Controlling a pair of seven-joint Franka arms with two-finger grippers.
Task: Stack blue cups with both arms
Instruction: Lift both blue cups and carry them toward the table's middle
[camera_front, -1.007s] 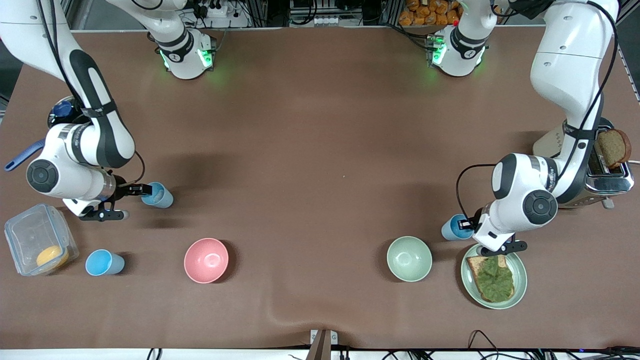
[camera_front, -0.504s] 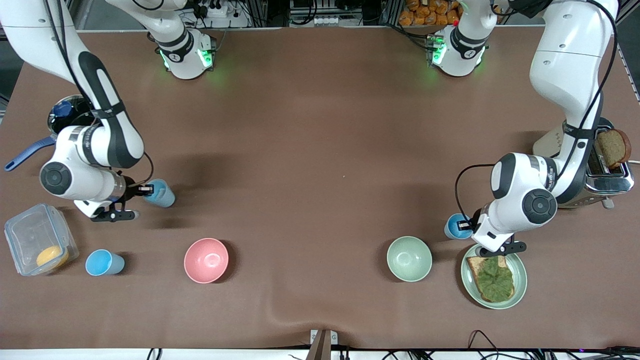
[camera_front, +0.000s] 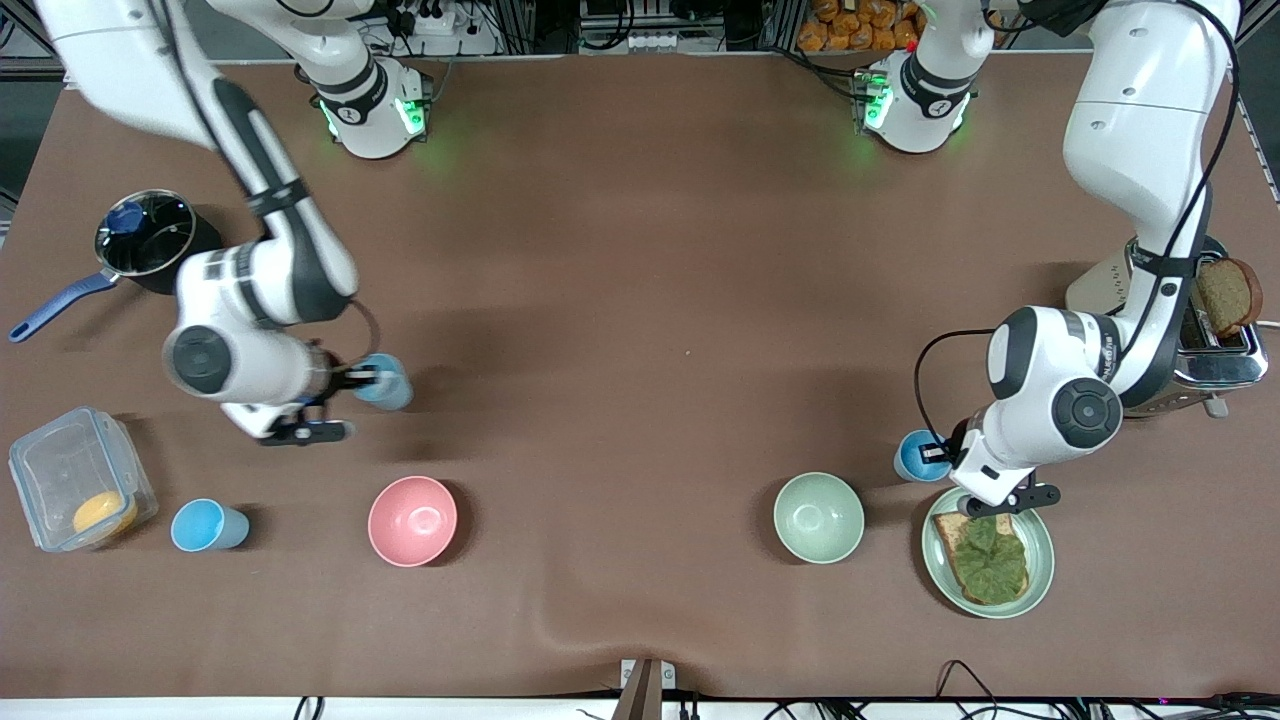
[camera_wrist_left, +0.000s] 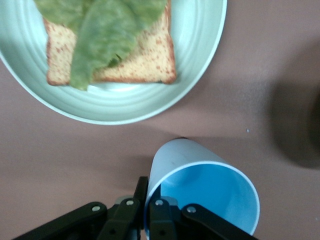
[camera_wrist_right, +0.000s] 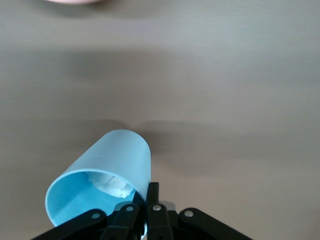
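Observation:
My right gripper (camera_front: 366, 380) is shut on the rim of a blue cup (camera_front: 388, 383) and holds it tilted over the table, clear of the pink bowl. In the right wrist view the cup (camera_wrist_right: 107, 172) has one finger inside and one outside, and something white lies in it. My left gripper (camera_front: 936, 452) is shut on the rim of a second blue cup (camera_front: 913, 455), close beside the toast plate; I cannot tell if it touches the table. It also shows in the left wrist view (camera_wrist_left: 205, 185). A third blue cup (camera_front: 205, 526) stands alone next to the clear container.
A pink bowl (camera_front: 412, 520) and a pale green bowl (camera_front: 818, 517) sit nearer the front camera. A green plate (camera_front: 1040, 560) holds toast with lettuce. A toaster (camera_front: 1215, 345) stands at the left arm's end. A pot (camera_front: 150, 235) and clear container (camera_front: 60, 470) stand at the right arm's end.
My right arm has carried its blue cup toward the table's middle. My left gripper and its cup have shifted only slightly.

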